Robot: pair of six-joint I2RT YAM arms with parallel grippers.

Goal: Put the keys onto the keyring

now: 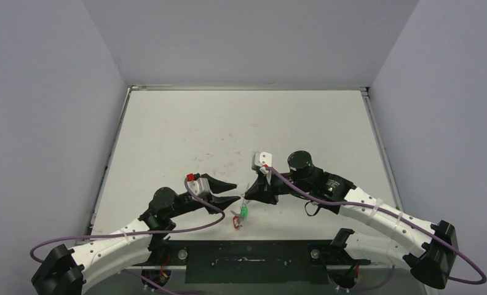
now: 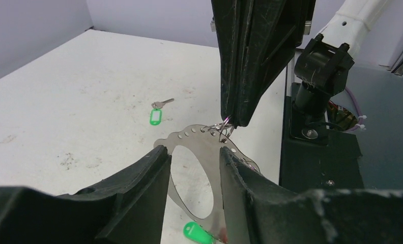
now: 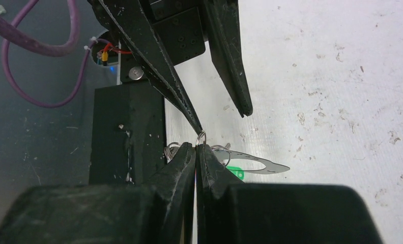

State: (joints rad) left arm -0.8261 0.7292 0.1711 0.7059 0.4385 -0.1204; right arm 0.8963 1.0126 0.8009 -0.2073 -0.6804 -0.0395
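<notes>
The keyring (image 2: 189,134), a flat silver hoop with small holes and wire loops along its rim, hangs tilted well above the table. My right gripper (image 3: 196,146) is shut on one of its wire loops (image 3: 201,137), reaching in from above in the left wrist view (image 2: 230,119). My left gripper (image 2: 192,149) is open, a finger on each side of the hoop; I cannot tell whether they touch it. A green tag (image 2: 197,234) hangs under the hoop, with a red tag (image 1: 235,220) beside it. Another key with a green tag (image 2: 156,116) lies loose on the table.
The black mounting plate (image 1: 247,252) of the arm bases runs along the near table edge, under the keyring. Purple cables (image 1: 198,221) loop beside both arms. Grey walls enclose the white table (image 1: 241,123) on three sides.
</notes>
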